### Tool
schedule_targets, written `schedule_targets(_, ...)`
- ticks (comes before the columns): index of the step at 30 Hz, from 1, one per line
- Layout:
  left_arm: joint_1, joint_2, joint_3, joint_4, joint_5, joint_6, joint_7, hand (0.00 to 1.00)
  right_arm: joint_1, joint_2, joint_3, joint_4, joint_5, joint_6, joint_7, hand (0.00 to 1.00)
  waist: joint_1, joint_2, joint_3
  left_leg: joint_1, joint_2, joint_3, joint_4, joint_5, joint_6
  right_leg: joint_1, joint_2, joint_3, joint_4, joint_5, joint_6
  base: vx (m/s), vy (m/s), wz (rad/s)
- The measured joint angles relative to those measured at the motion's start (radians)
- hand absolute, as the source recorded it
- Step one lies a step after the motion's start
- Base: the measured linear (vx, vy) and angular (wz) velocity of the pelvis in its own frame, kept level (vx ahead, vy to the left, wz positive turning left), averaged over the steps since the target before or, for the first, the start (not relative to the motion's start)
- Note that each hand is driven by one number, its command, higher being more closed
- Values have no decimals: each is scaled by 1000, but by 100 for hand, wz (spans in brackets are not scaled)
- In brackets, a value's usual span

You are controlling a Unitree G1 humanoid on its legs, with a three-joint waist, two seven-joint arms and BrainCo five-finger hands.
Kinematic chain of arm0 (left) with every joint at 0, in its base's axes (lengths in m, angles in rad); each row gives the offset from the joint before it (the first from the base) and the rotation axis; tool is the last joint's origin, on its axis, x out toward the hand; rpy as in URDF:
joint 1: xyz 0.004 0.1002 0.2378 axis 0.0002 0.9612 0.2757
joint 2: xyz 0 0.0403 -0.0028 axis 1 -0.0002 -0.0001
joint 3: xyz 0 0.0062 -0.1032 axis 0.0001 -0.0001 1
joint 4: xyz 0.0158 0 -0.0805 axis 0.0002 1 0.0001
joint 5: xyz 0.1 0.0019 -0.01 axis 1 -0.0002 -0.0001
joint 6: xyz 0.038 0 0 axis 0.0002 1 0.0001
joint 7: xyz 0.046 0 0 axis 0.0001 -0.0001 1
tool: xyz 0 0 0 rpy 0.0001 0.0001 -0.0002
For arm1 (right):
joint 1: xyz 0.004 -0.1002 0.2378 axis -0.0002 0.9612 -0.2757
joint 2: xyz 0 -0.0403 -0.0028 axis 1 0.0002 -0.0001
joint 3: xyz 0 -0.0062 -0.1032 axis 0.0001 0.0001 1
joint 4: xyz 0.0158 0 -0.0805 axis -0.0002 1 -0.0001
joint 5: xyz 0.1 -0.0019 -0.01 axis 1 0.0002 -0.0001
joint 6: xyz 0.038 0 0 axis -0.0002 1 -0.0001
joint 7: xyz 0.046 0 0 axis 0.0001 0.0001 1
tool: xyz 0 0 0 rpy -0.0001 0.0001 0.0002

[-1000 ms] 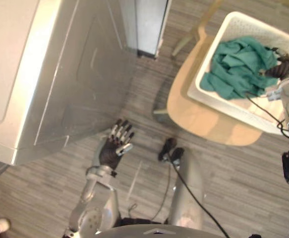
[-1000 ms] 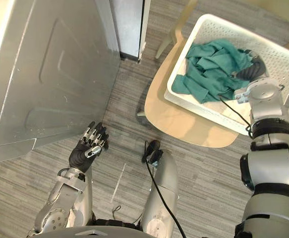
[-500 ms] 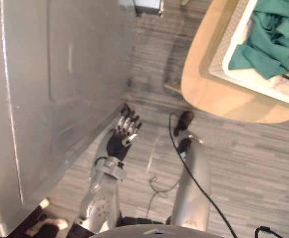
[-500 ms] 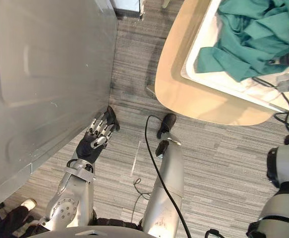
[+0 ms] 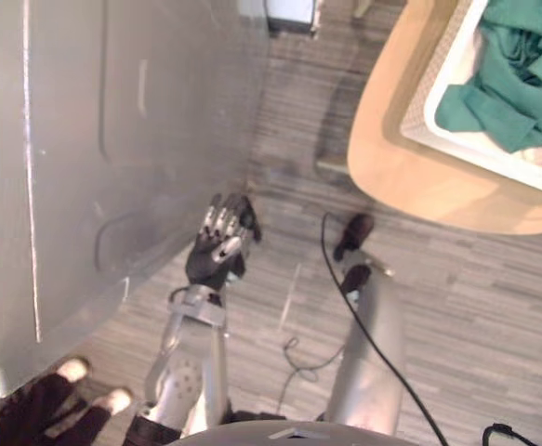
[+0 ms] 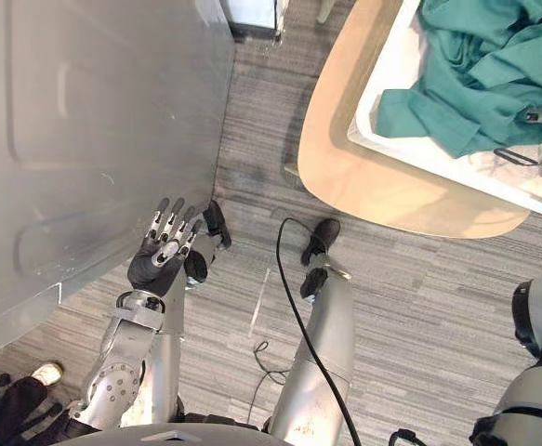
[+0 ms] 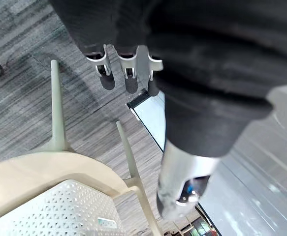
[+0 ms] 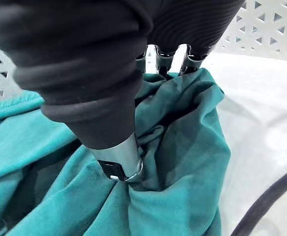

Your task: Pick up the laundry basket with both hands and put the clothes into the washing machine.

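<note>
Upper right in the eye views, the white lattice basket [image 6: 429,160] sits on a round tan chair [image 6: 345,158], with teal clothes [image 6: 480,74] heaped inside. At frame left stands the grey washer [image 6: 94,121]. The left hand [image 6: 164,251] hangs beside it, fingers straight and empty. The left wrist view adds the chair's pale legs [image 7: 57,108]. The right wrist view shows the right hand [image 8: 94,88] sunk in crumpled teal folds; I cannot tell its grasp.

Indoor light is even and soft. A pale sheen runs down the washing machine [image 5: 112,139] panel at the left of the frame. The wooden seat [image 5: 410,177] casts a soft shadow on the floor [image 5: 336,121]. The basket [image 8: 266,29] wall reads bright, while the folds of the clothes [image 8: 182,147] fall dark.
</note>
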Motion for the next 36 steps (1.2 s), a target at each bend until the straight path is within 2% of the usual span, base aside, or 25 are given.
schedule_targets(5,-1,-29,17,0,-17,-3,27,0,124,99,-232,-150,102,8,-31,100,-17,0,-3,16,12,-34,2,9,0,46,11,-34,-2,-5,-6,-28,-42,4)
schedule_targets(8,0,-33,30,0,-18,-18,47,0,214,218,-375,-292,181,0,-53,100,-29,-2,-2,46,14,-46,1,13,-6,79,13,-45,4,-18,-16,-32,-62,4)
schedule_targets(12,0,-33,29,0,-36,-22,61,0,307,361,-491,-464,262,-12,-104,100,-31,-7,1,79,23,-52,-1,8,-22,117,16,-63,1,-26,-27,-23,-57,0)
schedule_targets(15,0,-32,29,0,-44,-23,67,0,375,460,-560,-621,341,-30,-137,100,-32,-14,6,113,25,-54,-14,9,-26,153,17,-72,-5,-27,-30,-16,-57,1)
schedule_targets(18,3,-10,26,-7,-55,-24,74,0,437,560,-625,-798,455,-81,-150,100,-32,-38,20,167,24,-62,-34,13,-35,214,16,-93,-19,-33,-36,13,-63,6)
schedule_targets(21,11,23,24,-39,-55,-24,78,0,473,610,-637,-936,511,-110,-149,100,-32,-61,34,203,18,-67,-57,17,-41,248,16,-101,-27,-38,-38,20,-59,8)
schedule_targets(25,26,57,19,-69,-56,-22,84,0,520,692,-655,-1122,613,-179,-148,100,-32,-79,46,244,10,-76,-79,26,-50,295,11,-117,-31,-51,-36,44,-75,12)
schedule_targets(27,28,67,13,-79,-57,-22,88,0,538,702,-656,-1173,658,-194,-149,100,-28,-82,49,260,9,-76,-74,26,-49,309,11,-117,-32,-56,-36,75,-81,2)
schedule_targets(31,30,90,-17,-79,-58,-22,98,0,586,735,-655,-1265,691,-211,-148,100,-31,-90,62,288,10,-76,-68,14,-53,334,12,-113,-29,-67,-35,60,-67,-2)
schedule_targets(36,30,94,-29,-81,-68,-21,103,0,637,744,-650,-1337,691,-211,-147,100,-33,-94,85,303,18,-77,-44,-14,-65,356,15,-112,-21,-80,-33,47,-65,-4)
